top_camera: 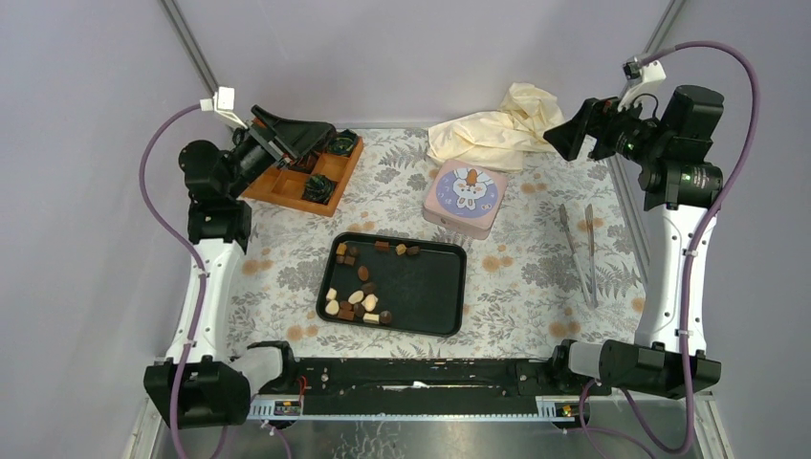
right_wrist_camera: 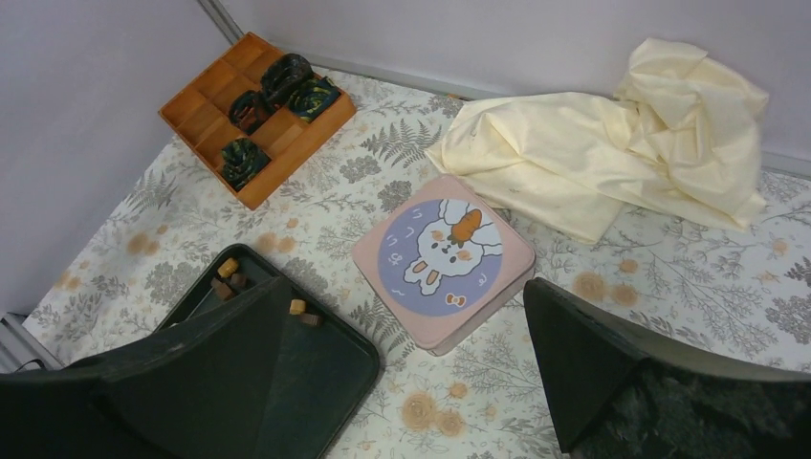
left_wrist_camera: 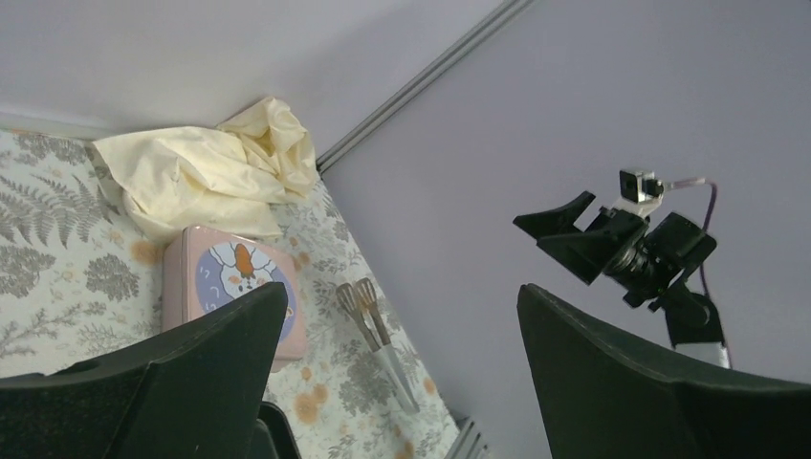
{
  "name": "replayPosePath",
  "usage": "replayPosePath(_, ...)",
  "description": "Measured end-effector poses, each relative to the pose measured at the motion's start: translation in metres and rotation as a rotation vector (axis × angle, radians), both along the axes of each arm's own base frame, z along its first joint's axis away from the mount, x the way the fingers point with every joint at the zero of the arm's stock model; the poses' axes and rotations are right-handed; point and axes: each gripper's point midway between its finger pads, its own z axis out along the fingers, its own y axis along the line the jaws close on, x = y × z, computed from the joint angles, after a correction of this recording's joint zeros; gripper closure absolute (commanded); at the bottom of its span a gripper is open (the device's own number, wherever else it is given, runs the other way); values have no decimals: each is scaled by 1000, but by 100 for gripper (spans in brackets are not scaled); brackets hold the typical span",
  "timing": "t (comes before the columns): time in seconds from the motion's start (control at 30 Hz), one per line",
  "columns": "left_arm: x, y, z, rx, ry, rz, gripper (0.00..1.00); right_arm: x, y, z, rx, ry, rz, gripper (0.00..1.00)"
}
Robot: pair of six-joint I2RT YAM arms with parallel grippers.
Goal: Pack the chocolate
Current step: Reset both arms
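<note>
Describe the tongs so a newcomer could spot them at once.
Start at the black tray mid-table and go right, past the pink tin. The tongs lie alone on the floral cloth by the right arm: the only slim silver metal thing there.

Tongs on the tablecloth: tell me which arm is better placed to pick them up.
Right, most likely. The tongs lie right of the black tray, on the robot's right, where the right gripper hangs open and empty. The left gripper, also open, is over the wooden box, far left.
</note>
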Motion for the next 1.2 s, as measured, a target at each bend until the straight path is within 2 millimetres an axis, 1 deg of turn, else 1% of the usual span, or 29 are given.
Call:
replayPosePath(0.07,3,7,-10,-46,37,-6,1,-1,3,-2,8,5,16,0)
replayPosePath(0.13,5,10,-14,-66,66,-6,1,-1,2,-3,11,10,12,0)
replayPosePath(0.23,7,16,-15,-34,90,23,1,0,1,-2,11,6,6,0)
replayPosePath(0.33,12,28,-1,64,90,127,1,0,1,-1,14,7,4,0)
replayPosePath(0.43,13,56,21,194,53,323,1,1,1,-2,27,15,-5,0)
replayPosePath(0.47,11,63,24,228,45,374,1,2,0,-2,31,18,-13,0)
replayPosePath(0.53,3,78,24,297,43,464,1,3,-1,-4,39,27,-30,0)
replayPosePath(0.6,-4,80,21,334,43,475,1,4,-1,-3,49,32,-37,0)
replayPosePath(0.63,-7,77,20,339,33,454,1,4,-1,-3,53,32,-36,0)
replayPosePath(0.73,-11,55,8,294,21,321,1,3,1,-1,60,29,-27,0)
replayPosePath(0.8,-7,44,-1,236,27,248,1,3,1,-1,61,29,-27,0)
replayPosePath(0.9,2,43,-17,193,89,237,1,4,-1,-2,59,32,-34,0)
replayPosePath(0.97,6,50,-18,196,116,283,1,5,-2,-3,56,35,-42,0)
replayPosePath(1.0,7,57,-16,208,137,329,1,6,-3,-4,54,35,-50,0)
replayPosePath(1.1,8,87,6,273,132,510,1,8,-5,-5,54,38,-63,0)
replayPosePath(1.17,1,100,19,309,102,595,1,8,-5,-4,57,40,-66,0)
replayPosePath(1.2,-5,102,22,322,84,605,1,8,-5,-4,59,41,-67,0)
